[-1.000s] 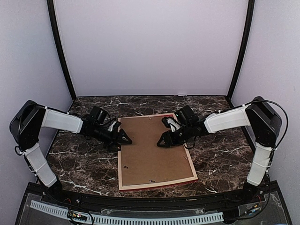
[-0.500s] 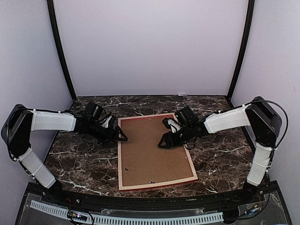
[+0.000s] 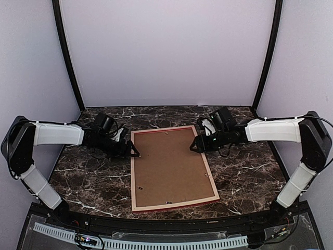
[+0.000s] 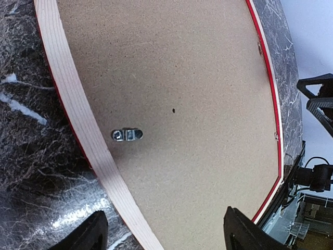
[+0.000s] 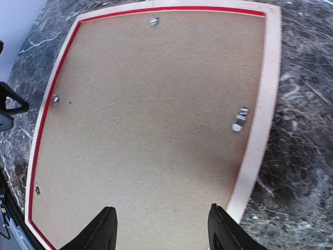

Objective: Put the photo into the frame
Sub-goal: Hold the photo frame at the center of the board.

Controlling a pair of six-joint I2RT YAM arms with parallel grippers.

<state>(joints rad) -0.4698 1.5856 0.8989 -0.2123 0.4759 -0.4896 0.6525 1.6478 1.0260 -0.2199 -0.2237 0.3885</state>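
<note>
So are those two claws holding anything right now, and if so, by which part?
Nothing is held. The left gripper and the right gripper both stand open and empty, one at each long side of the frame, which lies back up.

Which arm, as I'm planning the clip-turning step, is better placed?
Probably left: the left claw is at the frame with the left clip ahead between its fingers; the right claw has the right clip off-centre.

Both arms reach inward, left hand (image 3: 137,153) and right hand (image 3: 193,147) spread, holding nothing.

Pale-wood, red-edged frame (image 4: 83,120); brown board (image 4: 182,104); dark marbled table (image 3: 244,172).
</note>
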